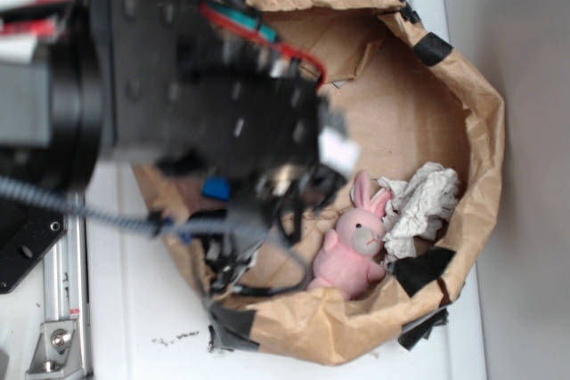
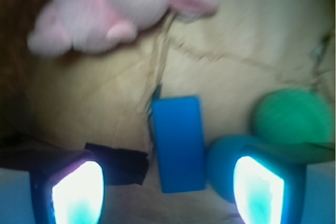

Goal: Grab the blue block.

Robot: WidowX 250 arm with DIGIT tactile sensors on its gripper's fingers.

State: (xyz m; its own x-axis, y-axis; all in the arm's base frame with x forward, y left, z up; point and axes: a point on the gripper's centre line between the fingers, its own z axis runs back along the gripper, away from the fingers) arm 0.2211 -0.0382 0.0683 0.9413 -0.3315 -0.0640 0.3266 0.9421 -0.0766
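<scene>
Blue block lies blurred between the open gripper's fingers; the arm hides most of it from outside.

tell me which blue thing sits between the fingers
The blue block, flat and rectangular, lies in the hand's gap. The blue ball sits off by one finger.

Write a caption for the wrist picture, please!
Open gripper hovers over the blue block, beside two balls and a pink bunny.

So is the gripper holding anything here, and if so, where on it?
Nothing is held. The gripper is open, its fingers either side of the blue block, which lies on the paper between them, not clamped.
</scene>
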